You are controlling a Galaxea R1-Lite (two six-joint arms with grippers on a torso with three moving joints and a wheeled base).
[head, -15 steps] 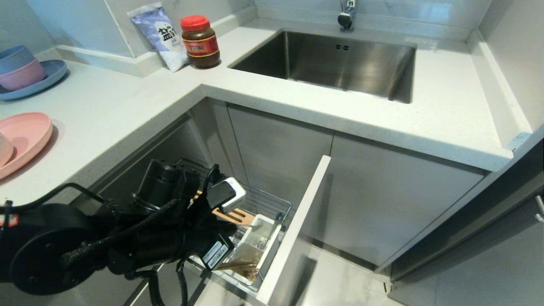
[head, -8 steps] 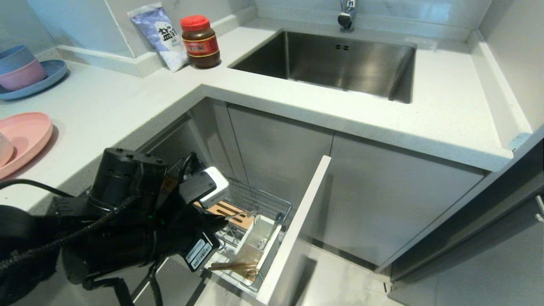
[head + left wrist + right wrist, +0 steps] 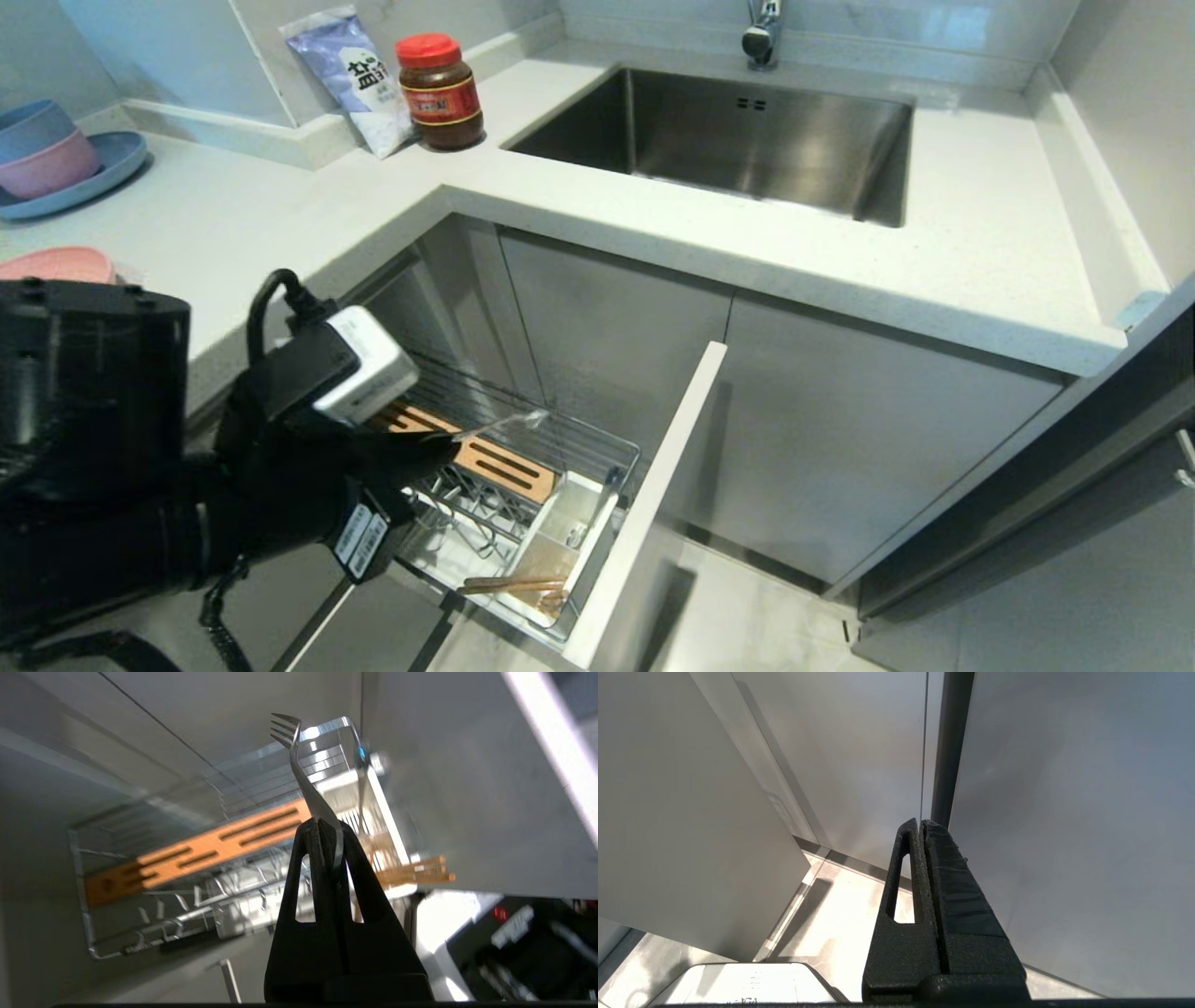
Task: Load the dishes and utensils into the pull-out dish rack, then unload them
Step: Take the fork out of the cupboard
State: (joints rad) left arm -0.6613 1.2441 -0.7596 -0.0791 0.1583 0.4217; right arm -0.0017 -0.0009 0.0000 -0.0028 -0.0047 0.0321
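Note:
My left gripper (image 3: 446,450) is shut on the handle of the silver fork (image 3: 509,427), whose tines point out over the open pull-out dish rack (image 3: 597,439). In the left wrist view the fork (image 3: 299,770) rises from the closed fingertips (image 3: 310,833), above the slotted wooden strip (image 3: 210,847). The chopsticks (image 3: 513,586) lie in the white caddy (image 3: 597,537) behind the grey front panel (image 3: 653,485). Only an edge of the pink plate (image 3: 56,263) shows behind my arm; the bowl is hidden. My right gripper (image 3: 920,823) is shut and empty, low beside the cabinet doors.
The steel sink (image 3: 747,131) is set in the white counter, with a red-lidded jar (image 3: 439,93) and a salt bag (image 3: 359,79) in the corner. A blue plate with stacked bowls (image 3: 56,159) stands at the far left. Closed cabinet doors (image 3: 840,420) flank the rack.
My left arm has risen and drawn back to the left, lifting the fork up out of the caddy and over the rack. The chopsticks have stayed in the caddy.

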